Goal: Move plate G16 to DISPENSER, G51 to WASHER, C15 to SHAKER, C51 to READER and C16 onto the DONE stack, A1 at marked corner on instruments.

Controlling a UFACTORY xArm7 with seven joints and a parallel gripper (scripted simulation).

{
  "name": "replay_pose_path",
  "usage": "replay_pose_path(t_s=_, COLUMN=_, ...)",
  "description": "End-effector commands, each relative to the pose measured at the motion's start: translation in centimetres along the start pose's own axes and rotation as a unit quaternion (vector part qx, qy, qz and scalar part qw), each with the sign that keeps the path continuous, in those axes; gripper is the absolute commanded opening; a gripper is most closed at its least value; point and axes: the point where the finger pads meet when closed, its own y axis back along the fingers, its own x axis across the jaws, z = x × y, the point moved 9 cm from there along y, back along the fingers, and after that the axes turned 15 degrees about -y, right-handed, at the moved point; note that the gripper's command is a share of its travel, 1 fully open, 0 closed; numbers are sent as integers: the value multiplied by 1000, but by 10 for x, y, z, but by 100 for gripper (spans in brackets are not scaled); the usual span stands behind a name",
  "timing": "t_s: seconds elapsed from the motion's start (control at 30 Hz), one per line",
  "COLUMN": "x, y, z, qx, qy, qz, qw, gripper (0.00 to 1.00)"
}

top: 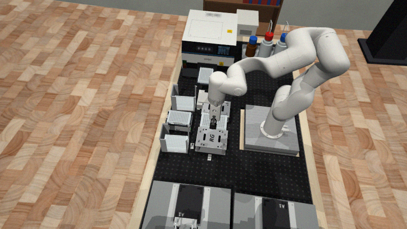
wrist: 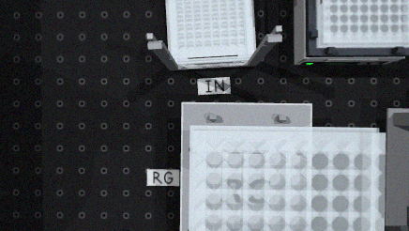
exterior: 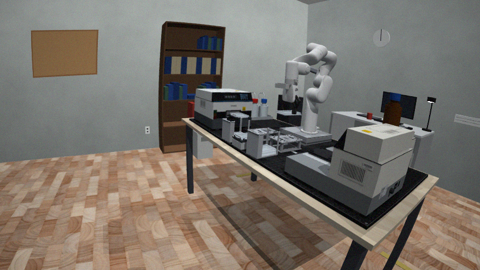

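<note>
My gripper [top: 213,124] [exterior: 294,107] points straight down and is shut on a clear well plate [top: 205,121] [wrist: 286,178]. I hold the plate level in the air, over the far edge of the regrip nest RG [top: 205,143] [wrist: 244,113]. Its label does not show. The IN rack [top: 163,139] stands left of RG with a white plate [top: 176,143] [wrist: 211,30] inside. Another plate [top: 179,117] [wrist: 361,23] sits on the station beside IN. The DONE rack's plate [top: 184,103] and the plate [top: 205,74] on the reader's tray lie further back.
Two grey instruments [top: 189,202] [top: 274,210] with dark beds marked A1 stand at the near edge. The nest N6 [top: 226,108] is just behind the held plate. The arm's base plinth [top: 270,139] is to the right. Bottles [top: 266,44] stand at the back.
</note>
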Motion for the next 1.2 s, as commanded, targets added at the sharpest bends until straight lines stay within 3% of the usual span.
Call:
replay_pose_path(t_s=0.0, x=0, y=-3, z=-1, qx=2, qy=0, qz=-1, qw=1000, gripper=0)
replay_pose_path(t_s=1.17, x=-1, y=-45, z=-1, qx=2, qy=0, qz=-1, qw=1000, gripper=0)
